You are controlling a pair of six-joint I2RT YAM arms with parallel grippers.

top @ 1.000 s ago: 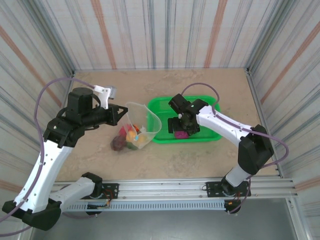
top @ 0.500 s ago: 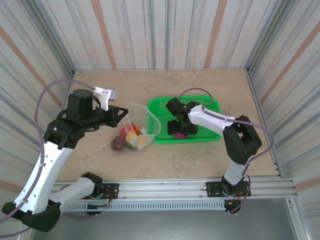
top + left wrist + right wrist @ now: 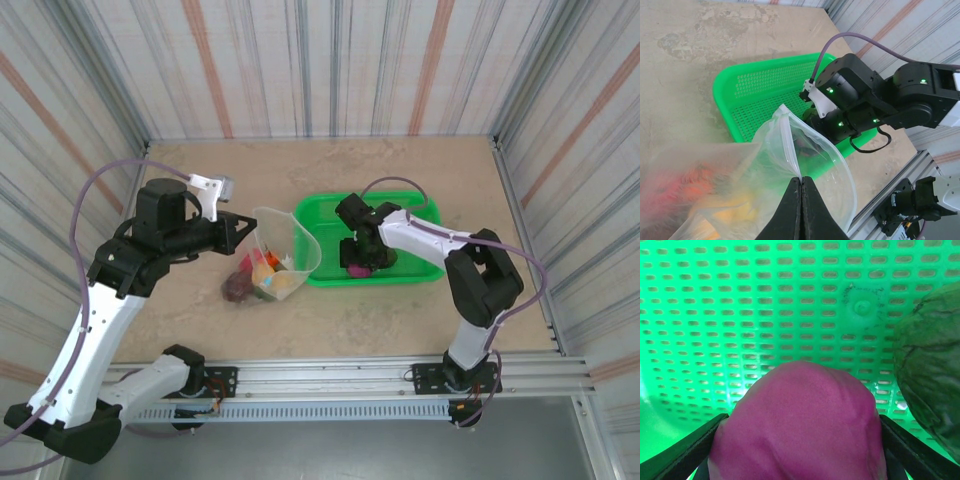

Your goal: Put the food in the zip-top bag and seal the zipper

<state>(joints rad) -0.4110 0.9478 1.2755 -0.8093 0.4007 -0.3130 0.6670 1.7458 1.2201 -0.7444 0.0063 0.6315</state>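
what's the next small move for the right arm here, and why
Probably lift the jaws of the right gripper with the maroon food: it lies between them on the green basket floor, seemingly already clamped. The left gripper holds the mouth of the zip-top bag open, ready to receive it.

Nothing you can actually read here, tbh. Closest thing is a little round moulded stamp (image 3: 862, 306) on the floor of the green perforated plastic basket (image 3: 765, 300), with tiny specks around it, way too small to make out. The black housings of the right arm (image 3: 875, 100) carry small green lights (image 3: 830, 91), not lettering.
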